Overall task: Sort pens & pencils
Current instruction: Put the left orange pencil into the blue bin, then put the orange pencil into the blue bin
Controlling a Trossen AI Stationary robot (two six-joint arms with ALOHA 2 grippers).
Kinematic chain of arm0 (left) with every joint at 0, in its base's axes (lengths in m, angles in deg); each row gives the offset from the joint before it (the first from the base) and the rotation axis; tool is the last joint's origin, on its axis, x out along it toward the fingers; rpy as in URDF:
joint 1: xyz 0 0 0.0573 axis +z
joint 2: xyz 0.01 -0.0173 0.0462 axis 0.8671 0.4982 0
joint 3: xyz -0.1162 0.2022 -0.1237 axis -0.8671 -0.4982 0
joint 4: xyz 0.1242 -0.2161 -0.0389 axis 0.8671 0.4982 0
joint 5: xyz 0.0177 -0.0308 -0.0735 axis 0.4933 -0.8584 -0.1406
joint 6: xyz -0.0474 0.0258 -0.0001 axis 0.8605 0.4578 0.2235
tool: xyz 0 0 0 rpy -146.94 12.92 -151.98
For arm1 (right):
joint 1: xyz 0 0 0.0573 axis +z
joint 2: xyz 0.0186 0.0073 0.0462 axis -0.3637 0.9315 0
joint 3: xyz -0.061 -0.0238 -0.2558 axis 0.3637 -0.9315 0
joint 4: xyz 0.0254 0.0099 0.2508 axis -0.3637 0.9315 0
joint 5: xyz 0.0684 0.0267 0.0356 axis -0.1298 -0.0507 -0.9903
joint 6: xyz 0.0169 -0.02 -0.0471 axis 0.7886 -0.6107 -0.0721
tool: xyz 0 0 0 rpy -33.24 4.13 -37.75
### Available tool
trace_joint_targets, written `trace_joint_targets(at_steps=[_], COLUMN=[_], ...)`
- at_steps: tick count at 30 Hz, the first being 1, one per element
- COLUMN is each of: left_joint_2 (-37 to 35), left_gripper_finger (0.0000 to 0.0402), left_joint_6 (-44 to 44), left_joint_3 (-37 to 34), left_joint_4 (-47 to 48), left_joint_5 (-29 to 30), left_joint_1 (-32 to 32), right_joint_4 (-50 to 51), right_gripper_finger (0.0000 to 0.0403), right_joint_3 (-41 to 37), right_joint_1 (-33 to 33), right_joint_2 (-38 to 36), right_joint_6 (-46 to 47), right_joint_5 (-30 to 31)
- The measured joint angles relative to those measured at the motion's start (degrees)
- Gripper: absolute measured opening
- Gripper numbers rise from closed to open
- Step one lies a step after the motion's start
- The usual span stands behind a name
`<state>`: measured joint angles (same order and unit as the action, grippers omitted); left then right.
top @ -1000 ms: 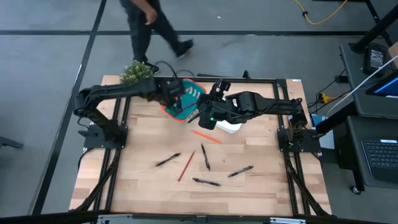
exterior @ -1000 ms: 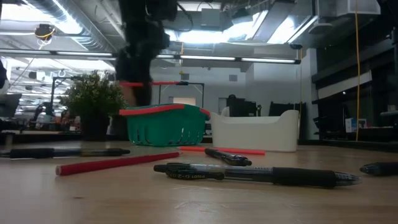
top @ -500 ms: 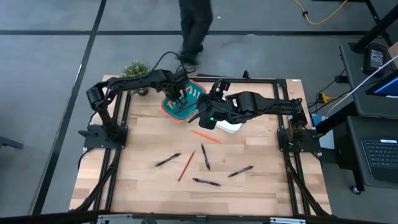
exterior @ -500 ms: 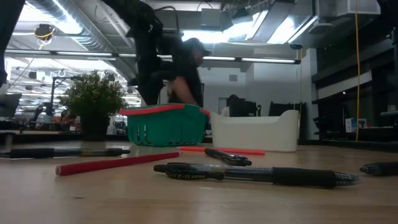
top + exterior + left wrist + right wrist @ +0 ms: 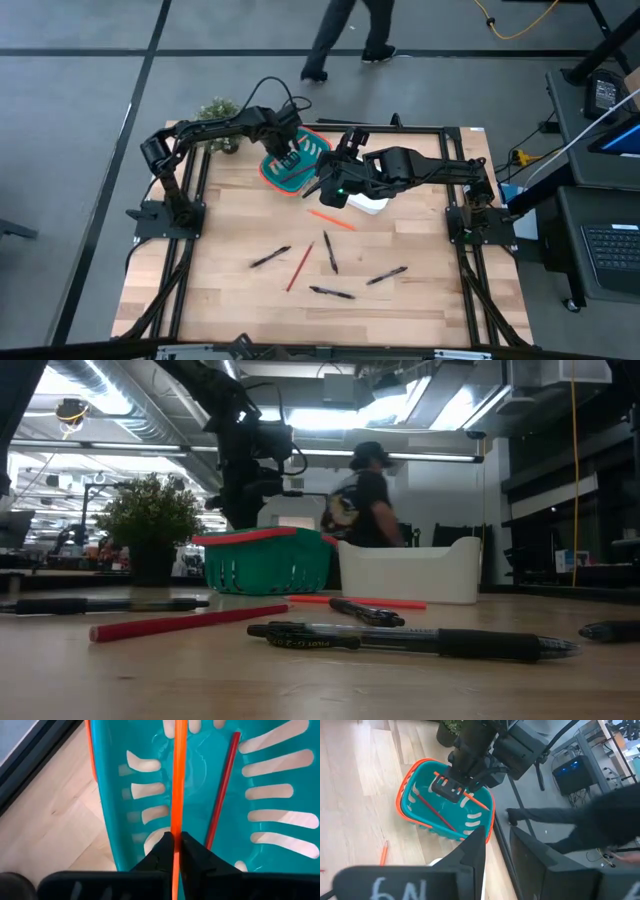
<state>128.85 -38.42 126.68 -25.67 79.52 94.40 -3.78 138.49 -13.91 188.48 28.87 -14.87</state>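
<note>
Two dark arms reach toward the far edge of the table. The left gripper (image 5: 176, 845) hangs over the teal basket (image 5: 290, 165), its fingers pinched tight on an orange pencil (image 5: 178, 780) that lies roughly level over the basket, where a second, redder pencil (image 5: 222, 790) already lies on the bottom. The right gripper (image 5: 322, 187) hovers just beside the basket, above the white bin (image 5: 410, 572); its fingers stand parted, and nothing is seen between them.

On the pale wooden table (image 5: 230, 300) lie four black pens (image 5: 331, 293) and two more pencils: one orange-red pencil on the boards (image 5: 300, 266) among the pens, another short one (image 5: 332, 219) nearer the bin. A small potted plant (image 5: 218, 110) stands at the far left corner. Beyond the table is a grey floor with dark lines, where a person (image 5: 345, 35) walks past; desks with a keyboard sit to the right.

The nearest pen carries small print on its clear barrel, too fine to read.
</note>
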Motion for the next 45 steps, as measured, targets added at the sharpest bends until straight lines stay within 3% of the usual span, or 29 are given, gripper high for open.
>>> trace_joint_targets(at_steps=[13,20,25,33,39,45], left_joint_2=[0.0,-0.3,-2.2,-5.0,-5.1,-4.7], left_gripper_finger=[0.0071,0.0074,0.0077,0.0071,0.0073,0.0067], left_joint_6=[-0.3,-0.4,-2.3,5.0,0.3,-11.1], left_joint_3=[0.0,0.0,0.0,-0.4,-4.7,-8.1], left_joint_4=[-0.6,-0.3,4.1,18.4,9.6,-5.0], left_joint_5=[-0.4,-0.8,-1.8,9.7,10.2,8.9], left_joint_1=[0.0,-0.5,-4.7,-18.8,-32.4,-36.6], right_joint_4=[0.0,0.0,0.0,1.0,0.9,-1.4], right_gripper_finger=[0.009,0.009,0.009,0.009,0.009,0.009], right_joint_3=[0.0,0.0,0.0,0.0,0.1,2.0], right_joint_1=[0.0,0.0,0.0,0.0,0.0,0.0], right_joint_2=[0.0,0.0,0.0,0.0,0.0,-0.5], right_joint_6=[0.0,0.0,0.0,-2.0,-7.0,-9.3], right_joint_5=[0.0,0.0,0.7,15.3,27.4,31.2])
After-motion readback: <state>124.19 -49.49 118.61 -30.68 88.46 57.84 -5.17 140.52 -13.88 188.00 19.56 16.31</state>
